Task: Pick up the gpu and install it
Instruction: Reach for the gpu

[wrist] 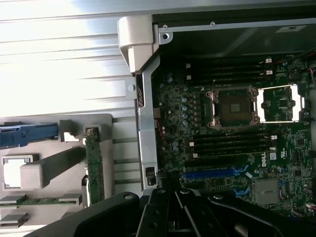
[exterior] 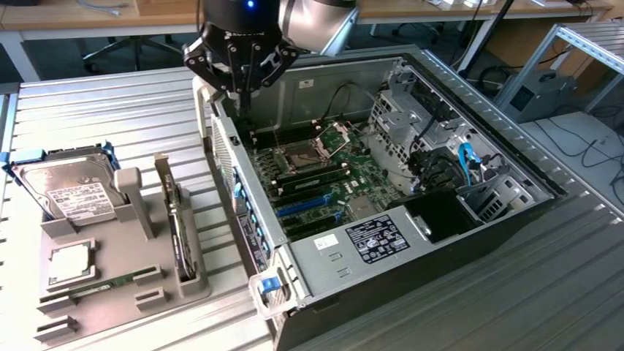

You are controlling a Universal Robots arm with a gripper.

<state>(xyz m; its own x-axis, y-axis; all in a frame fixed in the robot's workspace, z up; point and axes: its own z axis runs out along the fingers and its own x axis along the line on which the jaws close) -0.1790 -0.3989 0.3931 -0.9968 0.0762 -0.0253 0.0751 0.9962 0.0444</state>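
The arm (exterior: pixel 317 22) pointed straight down over the open computer case (exterior: pixel 410 292). Its jaws were pressed together with nothing between them, just above the case wall that faced the grey holder (exterior: pixel 107 292). The gpu (exterior: pixel 177 219) stood on its long edge in a slot of this holder, at the holder's side nearest the computer case. It was beside the hard drive (exterior: pixel 69 191) and well apart from the jaws.

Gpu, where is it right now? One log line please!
gpu: standing in grey holder | gripper: shut, empty, above computer case | installed: no
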